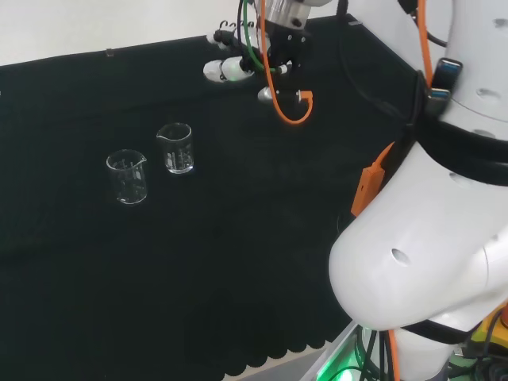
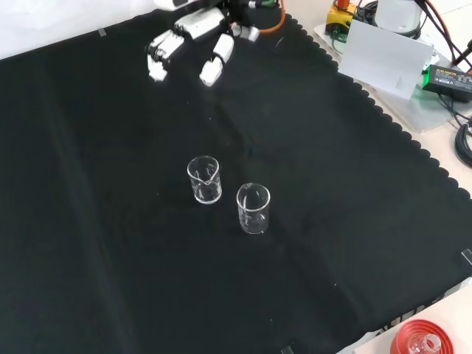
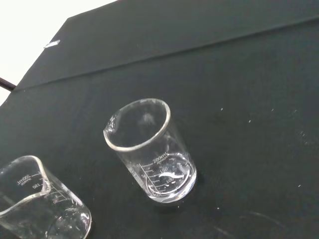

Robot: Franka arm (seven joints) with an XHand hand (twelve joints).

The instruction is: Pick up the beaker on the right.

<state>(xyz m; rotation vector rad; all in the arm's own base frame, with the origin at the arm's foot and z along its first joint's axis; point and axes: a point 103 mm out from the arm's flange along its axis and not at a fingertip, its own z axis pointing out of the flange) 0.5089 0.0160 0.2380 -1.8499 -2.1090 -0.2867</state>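
Two clear empty glass beakers stand upright on the black cloth, close together but apart. In the head view one beaker (image 1: 176, 148) is to the right and a little farther off, the other beaker (image 1: 127, 176) to its left. The front view shows them mid-cloth, one beaker (image 2: 204, 179) up and left, the second beaker (image 2: 253, 208) lower right. The hand (image 1: 238, 68) hovers above the cloth well to the right of both in the head view, and the hand (image 2: 189, 40) is at the top of the front view. Its fingers are relaxed and hold nothing. The wrist view has a spouted beaker (image 3: 150, 149) centred and another beaker (image 3: 40, 206) cut off at the edge.
A red ribbed ring stand (image 2: 420, 344) with a small flask sits off the cloth's scalloped edge at the front view's lower right. A white box (image 2: 387, 57) and cabled devices lie beyond the cloth at upper right. An orange cable (image 1: 292, 109) loops below the wrist.
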